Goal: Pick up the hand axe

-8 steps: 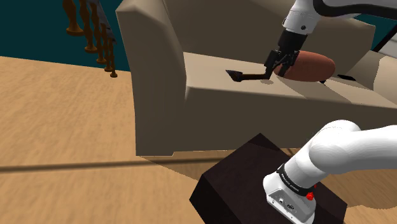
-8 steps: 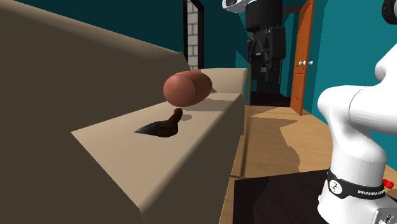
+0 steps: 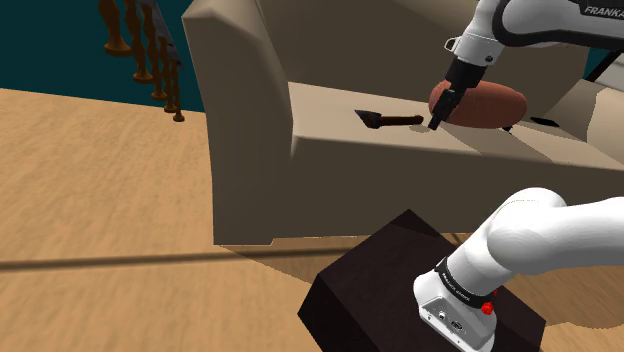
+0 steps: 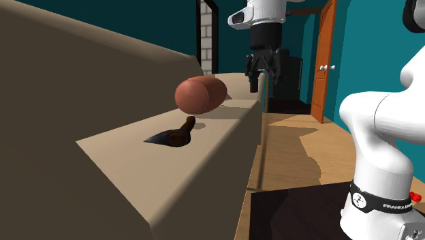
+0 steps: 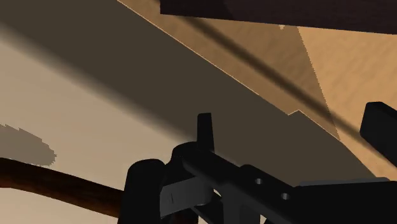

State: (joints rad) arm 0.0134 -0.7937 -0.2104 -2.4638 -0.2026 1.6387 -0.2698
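— The gripper (image 3: 438, 120) over the sofa (image 3: 250, 150): are its fingers (image 5: 203, 130) shown together or apart?

— Apart. In the wrist view the two black fingers are seen well separated, and nothing is clasped between them.

— And the axe (image 3: 392, 120)?

— It is laid flat on the sofa's seat (image 3: 330, 135). Read across the shoulder view from the left, the dark head (image 3: 369, 118) comes first and the handle (image 3: 408, 121) follows. The gripper is placed just past the handle's end, with a reddish-brown bolster (image 3: 490, 104) behind it. The long axis is thus set along the seat, butt end toward the gripper.

— Is the handle framed by the fingers?

— It is not. In the wrist view the brown wood is seen off to one side, outside the gap.

— What is the coming move judged to turn on?

— A short shift toward the head, so that the gap is brought over the handle and the fingers are set across it. Whether they are already turned crosswise cannot be told.
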